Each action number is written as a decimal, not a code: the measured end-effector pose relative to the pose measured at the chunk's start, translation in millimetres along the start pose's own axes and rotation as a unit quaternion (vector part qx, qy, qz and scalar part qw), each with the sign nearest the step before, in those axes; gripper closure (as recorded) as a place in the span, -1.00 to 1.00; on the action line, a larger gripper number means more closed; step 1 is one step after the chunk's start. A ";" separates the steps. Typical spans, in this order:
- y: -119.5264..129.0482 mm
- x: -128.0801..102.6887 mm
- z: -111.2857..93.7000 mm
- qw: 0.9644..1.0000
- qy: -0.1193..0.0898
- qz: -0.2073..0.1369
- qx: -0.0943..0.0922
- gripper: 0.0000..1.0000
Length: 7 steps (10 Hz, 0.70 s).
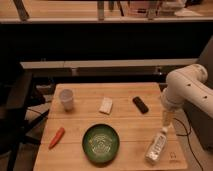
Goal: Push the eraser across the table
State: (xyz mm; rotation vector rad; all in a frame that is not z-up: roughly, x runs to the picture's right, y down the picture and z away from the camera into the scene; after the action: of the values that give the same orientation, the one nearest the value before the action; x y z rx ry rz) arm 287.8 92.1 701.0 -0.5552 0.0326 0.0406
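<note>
Well, room first: a dim backdrop w/ a wooden counter (pixel 75 11) across the top, its uprights cut off by the frame edge, and a dark band below it where nothing can be made out. At far left sits a dark chair-like shape (pixel 15 115), mostly lost in shadow.

Table (pixel 130 125): light wood, plank-patterned top, fills the lower middle; its near edge runs out of frame.

Robot arm (pixel 187 90): white and bulky, comes in from the right edge w/ its base out of view. The forearm points down over the table's right side. Gripper (pixel 167 125) hangs at its tip, just above the cap end of the bottle and near the right edge; claw released, nothing in it.

Green plate (pixel 86 142): front centre, round, w/ a pale pattern inside; no contents that can be made out.

Clear plastic bottle (pixel 156 146): lying on its side at front right; contents can't be told.

White cup (pixel 66 99): upright at back left; interior looks dark, contents unclear.

Orange carrot-like piece (pixel 57 137): front left, lying slantwise, apart from the plate.

White block (pixel 106 105): small, back centre, between cup and eraser.

Eraser (pixel 140 105): small black oblong at back right of centre, lying at a slant beside the white block but not touching it, well apart from the gripper.
</note>
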 end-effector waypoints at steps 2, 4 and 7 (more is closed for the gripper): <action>-23.5 -1.6 7.7 1.000 -0.001 -0.007 0.002 -0.60; -33.5 1.4 13.7 1.000 -0.002 -0.009 0.003 -0.60; -48.2 6.0 23.9 1.000 -0.007 -0.011 0.005 -0.60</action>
State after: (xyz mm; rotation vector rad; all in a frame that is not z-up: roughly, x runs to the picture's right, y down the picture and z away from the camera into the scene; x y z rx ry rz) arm 296.5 64.0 746.4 -0.5443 0.0126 0.0237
